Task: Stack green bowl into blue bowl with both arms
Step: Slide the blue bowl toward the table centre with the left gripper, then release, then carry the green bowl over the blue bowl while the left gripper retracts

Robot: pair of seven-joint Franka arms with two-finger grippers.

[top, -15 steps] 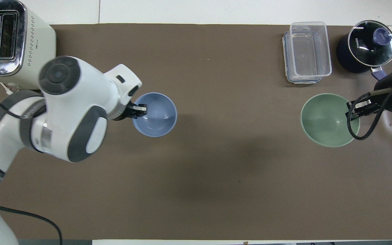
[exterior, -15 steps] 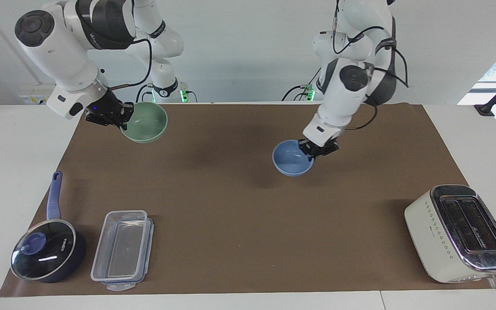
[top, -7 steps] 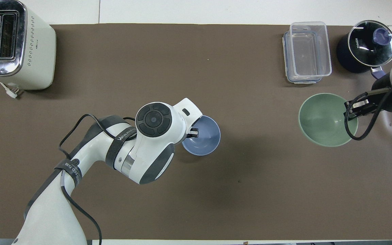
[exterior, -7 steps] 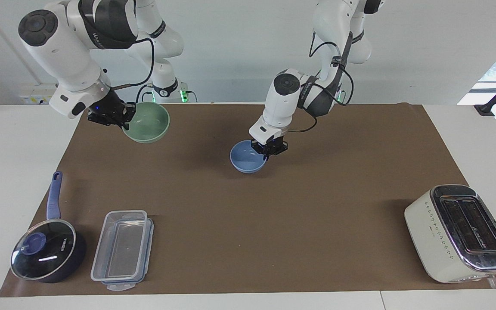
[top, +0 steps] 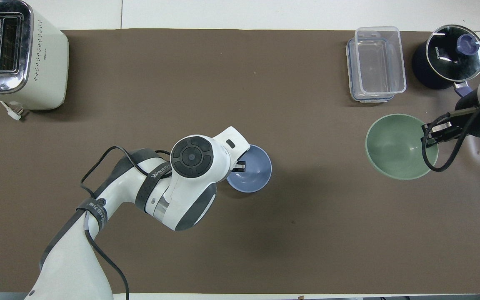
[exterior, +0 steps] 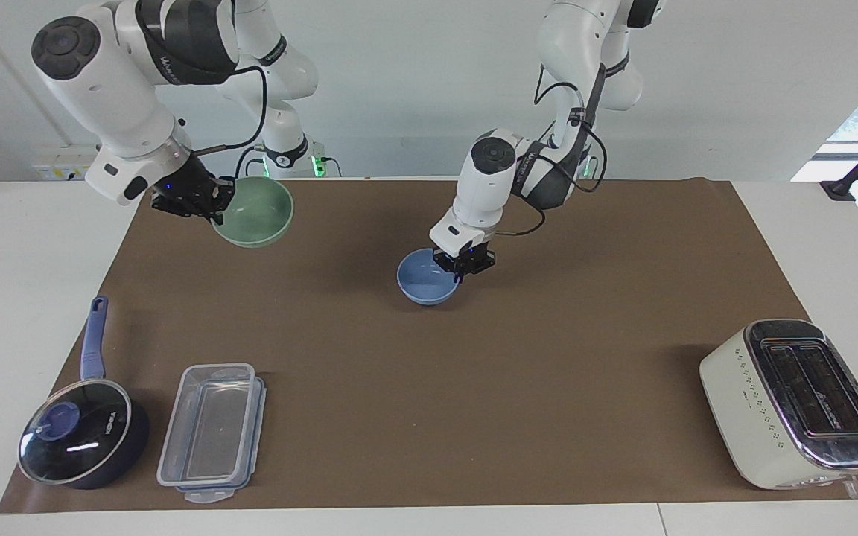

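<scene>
The left gripper (exterior: 462, 269) pinches the rim of the blue bowl (exterior: 424, 283) low at mid-mat, while the right gripper (exterior: 205, 205) clamps the rim of the green bowl (exterior: 256, 213), raised over the mat's right-arm end.

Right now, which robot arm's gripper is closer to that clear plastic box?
The right one. The right gripper holds the green bowl up, close by the clear plastic box; the left gripper grips the blue bowl mid-mat.
</scene>
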